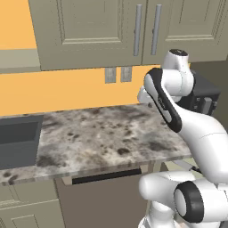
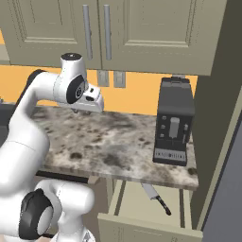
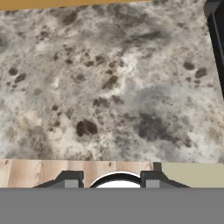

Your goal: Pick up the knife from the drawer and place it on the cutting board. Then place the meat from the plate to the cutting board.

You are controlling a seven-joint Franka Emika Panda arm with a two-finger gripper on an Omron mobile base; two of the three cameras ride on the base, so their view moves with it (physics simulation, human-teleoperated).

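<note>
Knife [image 2: 157, 198] sits in the open drawer [image 2: 146, 222], lower right of right base view; nothing picked or placed. Gripper [image 3: 111, 180] jaws parted, empty, above counter [image 3: 109, 87].

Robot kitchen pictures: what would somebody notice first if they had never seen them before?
Probably the big white robot arm, bending up in front of the speckled stone counter. Next, the black coffee machine standing at the counter's right end, under the cabinets. Below it, the drawer is pulled open with the knife lying inside, its black handle pointing outward.
</note>
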